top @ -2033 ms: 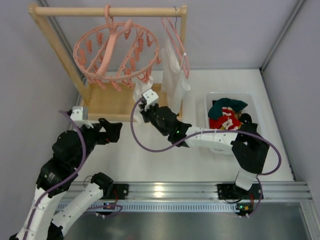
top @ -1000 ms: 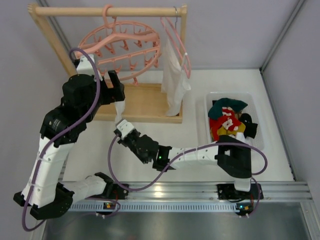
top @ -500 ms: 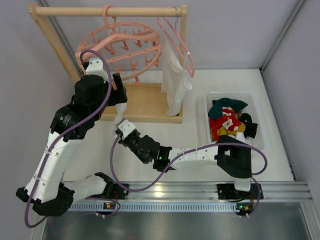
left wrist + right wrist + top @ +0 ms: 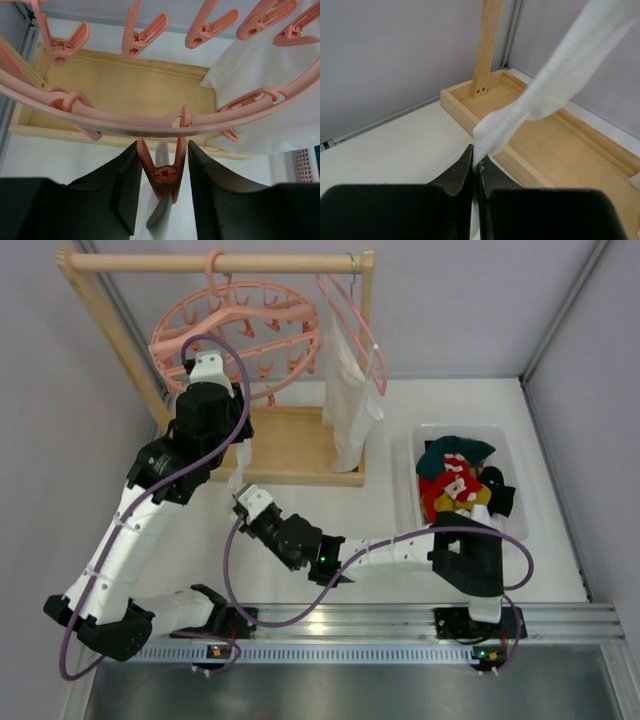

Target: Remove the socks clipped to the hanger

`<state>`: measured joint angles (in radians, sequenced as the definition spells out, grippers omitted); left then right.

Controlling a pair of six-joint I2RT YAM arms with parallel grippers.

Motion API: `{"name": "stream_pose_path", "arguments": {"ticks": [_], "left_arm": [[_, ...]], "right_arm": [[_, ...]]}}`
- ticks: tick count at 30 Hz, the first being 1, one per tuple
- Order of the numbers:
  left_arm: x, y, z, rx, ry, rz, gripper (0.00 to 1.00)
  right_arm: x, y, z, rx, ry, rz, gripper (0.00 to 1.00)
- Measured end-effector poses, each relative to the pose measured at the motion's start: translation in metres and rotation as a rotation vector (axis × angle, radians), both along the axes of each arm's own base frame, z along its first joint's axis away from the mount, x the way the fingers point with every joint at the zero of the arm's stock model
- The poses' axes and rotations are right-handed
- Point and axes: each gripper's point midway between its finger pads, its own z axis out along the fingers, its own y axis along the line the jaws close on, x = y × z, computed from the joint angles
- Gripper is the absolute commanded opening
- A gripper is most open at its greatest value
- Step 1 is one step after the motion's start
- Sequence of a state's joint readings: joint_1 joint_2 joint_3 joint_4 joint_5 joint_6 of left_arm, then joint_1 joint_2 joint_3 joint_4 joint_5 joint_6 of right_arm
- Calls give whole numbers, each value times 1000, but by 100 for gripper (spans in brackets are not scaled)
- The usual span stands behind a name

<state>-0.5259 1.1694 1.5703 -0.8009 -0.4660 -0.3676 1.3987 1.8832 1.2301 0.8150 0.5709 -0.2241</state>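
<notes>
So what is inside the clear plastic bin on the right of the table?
The bin holds a pile of socks: a dark teal one on top, a red patterned one below it, and something black at the right. What lies under the pile is covered.
</notes>
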Motion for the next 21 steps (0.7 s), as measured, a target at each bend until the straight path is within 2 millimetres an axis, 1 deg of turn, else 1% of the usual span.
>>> {"name": "stream_pose_path", "arguments": {"ticks": [1,2,4,5,8,11,14,16,17,18,19,20,21], "left_arm": [[2,0,-1,2,1,2,37],[3,-1,-2,3,1,4,31],[4,-1,-1,1,-5,8,26],[5,0,0,1,-10,12,21],[6,1,3,-1,-23,21,21],[7,2,3,-1,-26,27,21],[7,2,2,0,-24,29,39],[7,2,0,4,-21,29,57],[6,3,-3,6,-16,29,63],[5,3,-6,3,-13,30,66],[3,4,-8,4,-8,29,71],[1,5,-10,4,-7,29,75],[-3,7,-11,0,-11,29,82]], "right_arm": [[0,0,1,3,-1,1,0],[0,0,2,7,-1,1,0],[-1,0,1,10,-2,2,0],[-2,-1,-2,5,-1,4,0],[-5,-1,-10,-9,1,14,0],[-10,-6,-22,-31,5,22,0],[-14,-18,-35,-60,12,12,0],[-17,-33,-43,-74,24,-7,0],[-18,-44,-46,-76,37,-23,0],[-19,-55,-47,-79,54,-42,0],[-18,-69,-46,-81,70,-67,0],[-17,-83,-43,-75,88,-96,0],[-15,-97,-37,-63,105,-128,0]]}}
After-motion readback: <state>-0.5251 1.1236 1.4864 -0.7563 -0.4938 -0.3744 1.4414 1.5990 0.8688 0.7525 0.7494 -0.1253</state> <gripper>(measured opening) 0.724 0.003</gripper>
